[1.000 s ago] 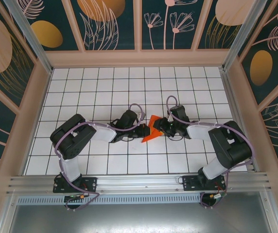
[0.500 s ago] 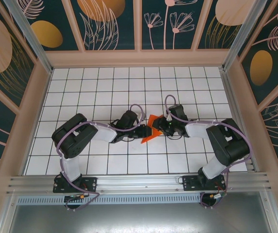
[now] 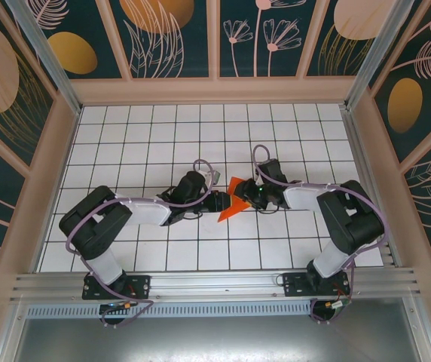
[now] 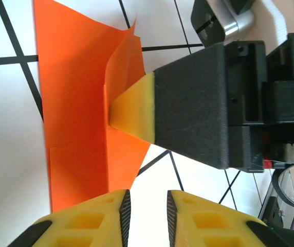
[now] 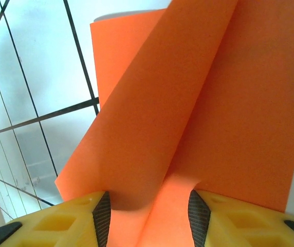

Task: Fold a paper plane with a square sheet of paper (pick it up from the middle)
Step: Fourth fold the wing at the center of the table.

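The square sheet of paper is bright orange-red and lies partly folded in the middle of the grid table, with one flap raised. My left gripper sits at its left edge. In the left wrist view that gripper is open a little, with bare table between its pads and the paper just beyond its left finger. My right gripper reaches in from the right. In the right wrist view it stands open astride the paper's bent crease. One of its yellow fingertips presses into the fold under the raised flap.
The white grid table is walled by a wooden frame with patterned panels. An aluminium rail runs along the near edge by the arm bases. Both arms lie low, meeting at the paper.
My left gripper has opened from shut and let go of the paper's edge. The left arm's elbow has swung lower and to the left. The right gripper has barely shifted.
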Motion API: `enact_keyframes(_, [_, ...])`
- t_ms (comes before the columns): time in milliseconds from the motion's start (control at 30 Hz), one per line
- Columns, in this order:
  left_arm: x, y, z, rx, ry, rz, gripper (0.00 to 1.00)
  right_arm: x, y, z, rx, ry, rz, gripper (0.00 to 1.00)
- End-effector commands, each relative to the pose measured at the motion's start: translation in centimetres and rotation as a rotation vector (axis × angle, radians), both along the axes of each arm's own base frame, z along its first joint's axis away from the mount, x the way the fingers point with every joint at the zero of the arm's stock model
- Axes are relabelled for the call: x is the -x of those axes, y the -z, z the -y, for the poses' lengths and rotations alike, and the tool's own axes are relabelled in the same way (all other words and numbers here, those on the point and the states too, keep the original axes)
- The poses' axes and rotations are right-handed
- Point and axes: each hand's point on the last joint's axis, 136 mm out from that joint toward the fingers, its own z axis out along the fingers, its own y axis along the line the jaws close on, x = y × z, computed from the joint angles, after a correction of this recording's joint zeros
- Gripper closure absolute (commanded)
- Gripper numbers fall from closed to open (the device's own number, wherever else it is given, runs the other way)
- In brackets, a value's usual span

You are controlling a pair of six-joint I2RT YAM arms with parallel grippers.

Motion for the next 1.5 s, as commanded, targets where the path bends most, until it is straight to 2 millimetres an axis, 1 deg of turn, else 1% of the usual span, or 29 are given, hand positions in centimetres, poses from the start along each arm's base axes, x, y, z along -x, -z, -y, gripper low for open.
enact_keyframes(0, [0.0,-0.8,0.0,0.024,0.012,0.034,0.77,2.7,5.2,3.1,0.197,0.053,-0.154,0.5])
enact_keyframes(167, [0.3,-0.8,0.6,0.043,0.048,0.023,0.83,3.1,6.0,3.5,0.239,0.059,-0.184,0.47])
enact_keyframes(233, [0.5,0.4,0.6,0.028,0.058,-0.002,0.83,3.3,6.3,3.6,0.247,0.062,-0.198,0.46])
enact_keyframes(400, [0.7,1.7,0.9,0.005,0.076,-0.034,0.84,3.4,6.8,3.7,0.257,0.07,-0.221,0.45])
enact_keyframes(533, [0.0,2.8,0.1,-0.052,0.023,-0.031,0.85,3.6,7.1,3.9,0.27,0.076,-0.235,0.45])
enact_keyframes(700, [-1.0,3.2,-0.7,-0.096,-0.04,-0.013,0.85,3.9,7.5,4.2,0.289,0.075,-0.248,0.44])
enact_keyframes(900, [-1.3,3.7,-1.1,-0.121,-0.064,-0.015,0.85,4.0,7.8,4.4,0.303,0.071,-0.253,0.44])
enact_keyframes(1300, [-1.2,4.3,-1.1,-0.128,-0.064,-0.029,0.86,4.7,9.1,4.9,0.351,0.065,-0.295,0.49])
enact_keyframes(1467, [-0.9,4.8,-1.6,-0.139,-0.069,-0.044,0.87,5.0,9.6,5.1,0.381,0.064,-0.317,0.51])
